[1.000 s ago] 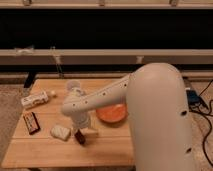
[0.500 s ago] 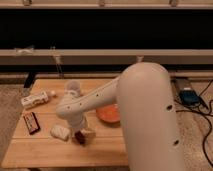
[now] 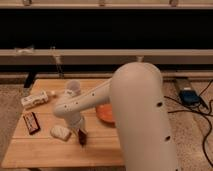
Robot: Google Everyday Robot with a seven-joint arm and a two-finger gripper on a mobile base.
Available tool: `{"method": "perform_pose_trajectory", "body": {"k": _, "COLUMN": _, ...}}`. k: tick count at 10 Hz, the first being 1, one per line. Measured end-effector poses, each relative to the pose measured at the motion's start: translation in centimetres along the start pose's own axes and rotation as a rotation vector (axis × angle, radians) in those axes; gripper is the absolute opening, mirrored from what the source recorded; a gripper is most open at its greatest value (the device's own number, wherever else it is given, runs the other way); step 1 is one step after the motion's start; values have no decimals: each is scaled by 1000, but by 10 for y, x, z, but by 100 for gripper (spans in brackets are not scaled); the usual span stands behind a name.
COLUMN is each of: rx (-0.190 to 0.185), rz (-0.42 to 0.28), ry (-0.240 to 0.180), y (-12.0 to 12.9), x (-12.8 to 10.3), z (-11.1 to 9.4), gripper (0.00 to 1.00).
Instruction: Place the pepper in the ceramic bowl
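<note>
The pepper (image 3: 82,138) is a small dark red piece on the wooden table (image 3: 45,150), near the front edge. My gripper (image 3: 80,131) is directly over it at the end of the white arm and hides its top. The ceramic bowl (image 3: 104,114), orange inside, sits on the table just right of the gripper. The arm's bulky white body covers the bowl's right half. I cannot tell whether the pepper is gripped.
A pale whitish lump (image 3: 60,132) lies just left of the gripper. A flat dark brown bar (image 3: 31,122) lies at the left edge. A white packet (image 3: 35,99) and a translucent cup (image 3: 73,88) stand further back. Cables and a blue device (image 3: 190,96) lie on the floor at right.
The arm's big white body has swung left and covers more of the bowl. The gripper has stayed low at the pepper.
</note>
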Motion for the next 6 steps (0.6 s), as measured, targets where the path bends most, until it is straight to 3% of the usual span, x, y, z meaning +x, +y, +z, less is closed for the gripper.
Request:
{"method": "perform_pose_trajectory", "body": {"k": 2, "rx": 24, "rz": 19, "ry": 3, "y": 4, "x": 0, "z": -12, "gripper": 1}}
{"method": "perform_pose_trajectory", "body": {"k": 6, "rx": 146, "rz": 79, "ry": 45, "y": 18, "x": 4, "z": -73, "gripper": 0}}
